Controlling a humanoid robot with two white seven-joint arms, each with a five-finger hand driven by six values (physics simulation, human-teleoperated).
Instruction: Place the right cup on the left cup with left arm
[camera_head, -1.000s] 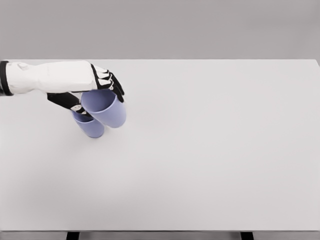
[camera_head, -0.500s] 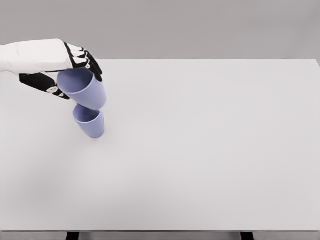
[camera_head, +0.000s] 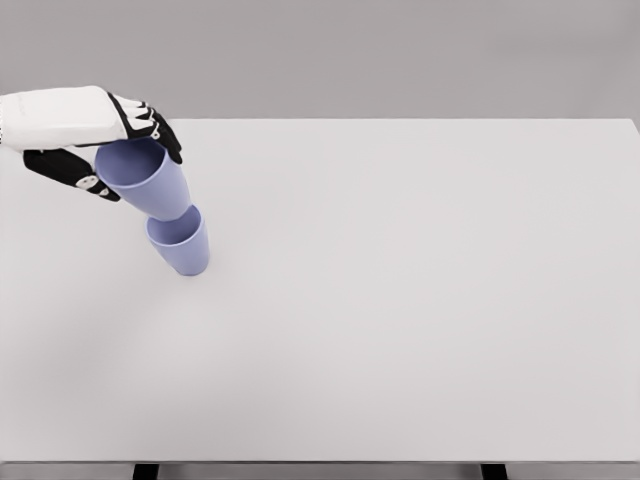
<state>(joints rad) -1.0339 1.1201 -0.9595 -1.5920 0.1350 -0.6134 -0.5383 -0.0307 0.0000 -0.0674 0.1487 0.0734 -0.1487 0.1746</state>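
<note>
Head view: one white table fills most of the frame, its far edge running across under a grey backdrop, and two dark legs show at the near edge.

One arm is in view, the left one, white, coming in from the left edge at the far left of the table. Its hand, the left hand, has a white back and black fingers. The fingers curl over the far side of a cup's rim while the thumb presses the near-left side, so the hand pinches the cup between them.

There are two cups, both pale blue and alike in shape. The held cup is tilted, its open mouth turned up and toward the left, its base pointing down and right. The base sits at the mouth of the second cup; from this angle it looks to be touching or just entering the rim, though I cannot tell whether it is seated inside. The second cup stands on the table at the left, nearer than the hand, leaning slightly, its mouth partly covered by the held cup's base.

Both cups lie at the table's far left, well apart from the right side.
</note>
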